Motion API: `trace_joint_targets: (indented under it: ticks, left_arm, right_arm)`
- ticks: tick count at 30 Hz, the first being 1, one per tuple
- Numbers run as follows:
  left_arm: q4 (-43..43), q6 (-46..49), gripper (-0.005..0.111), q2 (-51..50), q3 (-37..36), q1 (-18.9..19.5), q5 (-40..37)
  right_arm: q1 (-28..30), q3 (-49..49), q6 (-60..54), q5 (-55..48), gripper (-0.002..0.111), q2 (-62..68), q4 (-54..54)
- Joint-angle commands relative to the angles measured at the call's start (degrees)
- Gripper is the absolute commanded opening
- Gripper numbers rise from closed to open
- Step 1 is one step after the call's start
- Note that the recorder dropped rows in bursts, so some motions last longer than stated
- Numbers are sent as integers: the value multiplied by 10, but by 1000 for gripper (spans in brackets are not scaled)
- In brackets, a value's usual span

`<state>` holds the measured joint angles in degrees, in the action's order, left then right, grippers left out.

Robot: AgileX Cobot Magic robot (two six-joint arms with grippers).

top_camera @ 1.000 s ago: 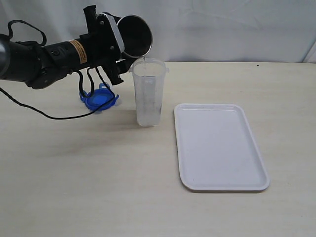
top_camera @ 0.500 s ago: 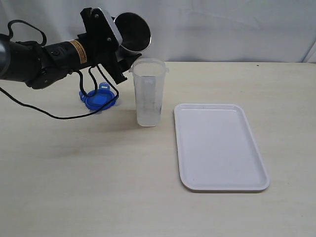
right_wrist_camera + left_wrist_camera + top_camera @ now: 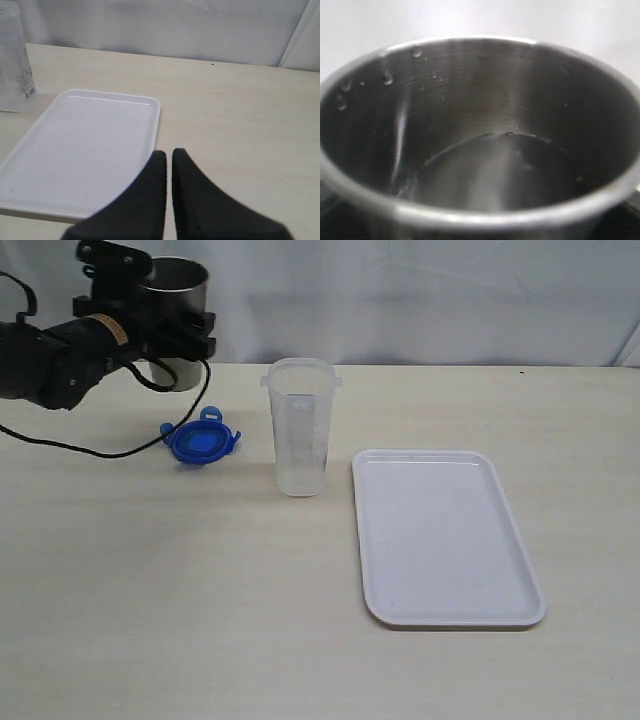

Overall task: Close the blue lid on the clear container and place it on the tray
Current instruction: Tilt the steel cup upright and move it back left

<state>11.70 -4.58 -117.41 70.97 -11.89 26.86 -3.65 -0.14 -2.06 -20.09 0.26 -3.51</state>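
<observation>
At the far left edge of the surface (image 3: 120, 620) the left hand (image 3: 165, 335) grasps a steel cup (image 3: 178, 285). The blue lid (image 3: 203, 443), clear container (image 3: 298, 430) and tray (image 3: 450, 540) stand apart mid-surface. Only a wrist view shows the right hand (image 3: 168, 162), clenched.

Left arm (image 3: 45, 365) is all glossy black: fat rounded tube sections ending in a blockier black head, up around 11 o'clock in the exterior view. There's an orange-yellow sticker (image 3: 108, 328) with dark print wrapped round it, and thin black cables (image 3: 105, 453) loop out from underneath toward 6 o'clock. Right gripper (image 3: 169, 154) is just two matte black fingers (image 3: 200, 200), wedge-shaped, tapering to rounded tips.
</observation>
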Motion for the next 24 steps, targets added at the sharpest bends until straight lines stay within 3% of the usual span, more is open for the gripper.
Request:
trace_joint_targets:
  ticks: [1,5,9,12,18,24]
  left_arm:
    - [-12,-51,0,10,12,58,35]
    - [-4,-62,0,-1,12,105,77]
    - [50,-133,0,-34,34,131,96]
    - [94,-137,0,-73,67,136,89]
    - [103,-136,0,-134,122,145,89]
    - [103,-135,0,-167,125,158,91]
  right_arm:
    - [2,1,-1,6,5,-3,1]
    - [2,1,-1,6,5,-3,1]
    - [2,1,-1,6,5,-3,1]
    - [2,1,-1,6,5,-3,1]
    - [2,1,-1,6,5,-3,1]
    - [2,1,-1,6,5,-3,1]
